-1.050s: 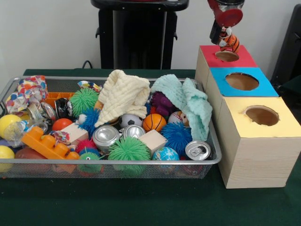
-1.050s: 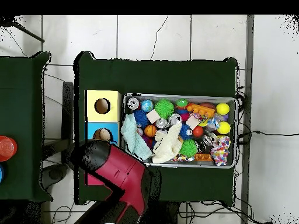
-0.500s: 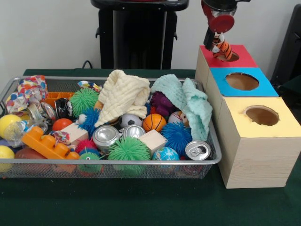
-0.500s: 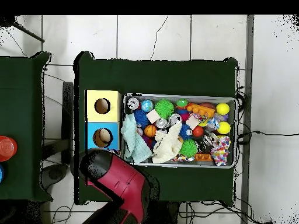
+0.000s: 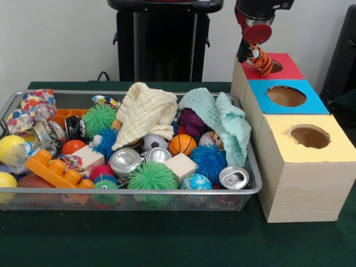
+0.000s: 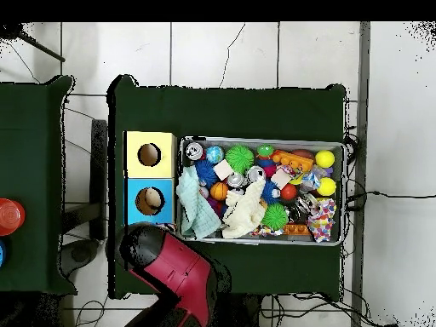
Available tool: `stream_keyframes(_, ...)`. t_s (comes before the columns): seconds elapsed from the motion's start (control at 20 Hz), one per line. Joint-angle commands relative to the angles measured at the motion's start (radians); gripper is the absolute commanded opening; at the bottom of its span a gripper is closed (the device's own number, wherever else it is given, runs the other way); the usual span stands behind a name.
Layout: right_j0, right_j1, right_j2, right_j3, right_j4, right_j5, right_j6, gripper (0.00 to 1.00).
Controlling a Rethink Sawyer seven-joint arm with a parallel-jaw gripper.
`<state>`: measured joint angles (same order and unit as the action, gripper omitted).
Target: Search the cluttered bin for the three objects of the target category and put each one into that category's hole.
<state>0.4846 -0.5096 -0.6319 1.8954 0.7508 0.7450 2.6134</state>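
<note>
The hand (image 5: 255, 51) hangs above the near-left corner of the red-topped box (image 5: 278, 71), closed on a small orange striped tiger toy (image 5: 260, 60). The toy overlaps the left part of the red box's hole (image 5: 275, 66); whether it touches the rim cannot be told. In the overhead view the red and black arm (image 6: 174, 272) covers the red box completely.

Three boxes stand in a row on the green counter (image 5: 167, 239), touching one another: the red box, the blue-topped box (image 5: 285, 96) and the yellow-topped box (image 5: 306, 161).

The wire bin (image 5: 128, 194) sits just beside the boxes. A mint cloth (image 5: 222, 119) drapes over the bin's box-side end, and a cream cloth (image 5: 146, 114) lies over the middle, each hiding items beneath. Exposed items include a basketball (image 5: 182, 144), a soccer ball (image 5: 153, 142), a drink can (image 5: 233, 177), green spiky balls (image 5: 152, 177) and an orange building brick (image 5: 54, 168).
</note>
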Motion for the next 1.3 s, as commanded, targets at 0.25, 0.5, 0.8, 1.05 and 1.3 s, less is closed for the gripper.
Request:
stream_keyframes(0.25,-0.002,0.052,0.128,0.015,0.039,-0.021,0.289,0.00)
stream_keyframes(0.5,0.008,0.042,0.120,0.013,0.037,0.004,0.307,0.00)
stream_keyframes(0.8,0.033,0.065,0.090,-0.020,0.019,0.045,0.360,0.00)
stream_keyframes(1.05,0.023,0.070,0.124,0.013,0.050,0.000,0.332,0.00)
stream_keyframes(1.3,0.038,0.084,0.138,0.029,0.067,-0.033,0.331,0.00)
